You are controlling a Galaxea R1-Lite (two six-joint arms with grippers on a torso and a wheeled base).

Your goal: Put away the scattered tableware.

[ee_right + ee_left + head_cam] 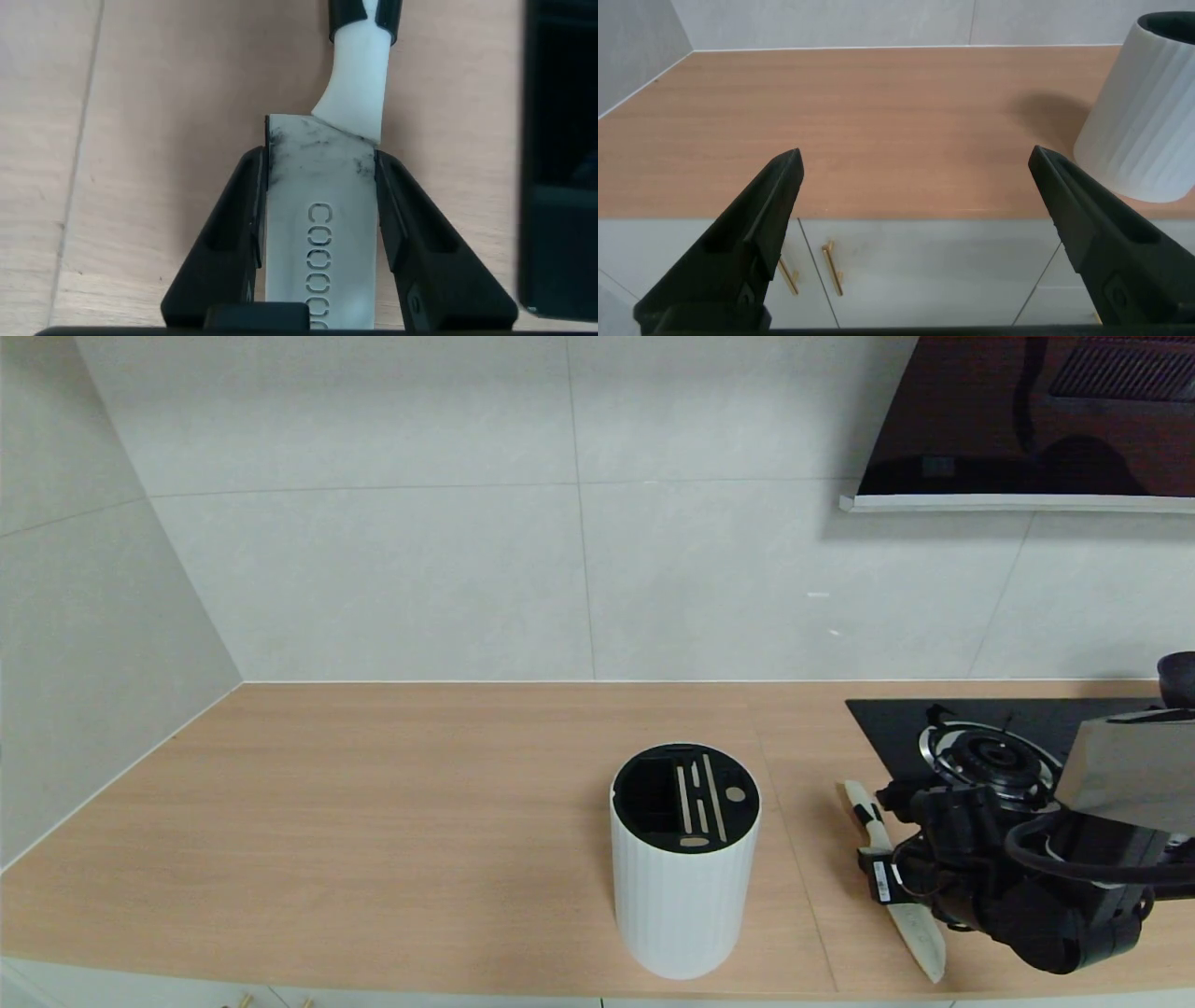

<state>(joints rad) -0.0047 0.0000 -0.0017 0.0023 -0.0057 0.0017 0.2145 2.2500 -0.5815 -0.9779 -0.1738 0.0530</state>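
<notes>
My right claw (320, 161) is closed on the blade of the knife (917, 933) lying on the desk (373, 821) near the white holder (684, 887). My left claw (915, 166) gapes wide, empty.

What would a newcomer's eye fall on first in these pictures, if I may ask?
A white ribbed holder with a black slotted top stands mid-way along the counter. To its right, beside the stove, a white knife lies flat, the right end effector closed on its blade. The left end effector hangs open before the counter's front edge.
</notes>
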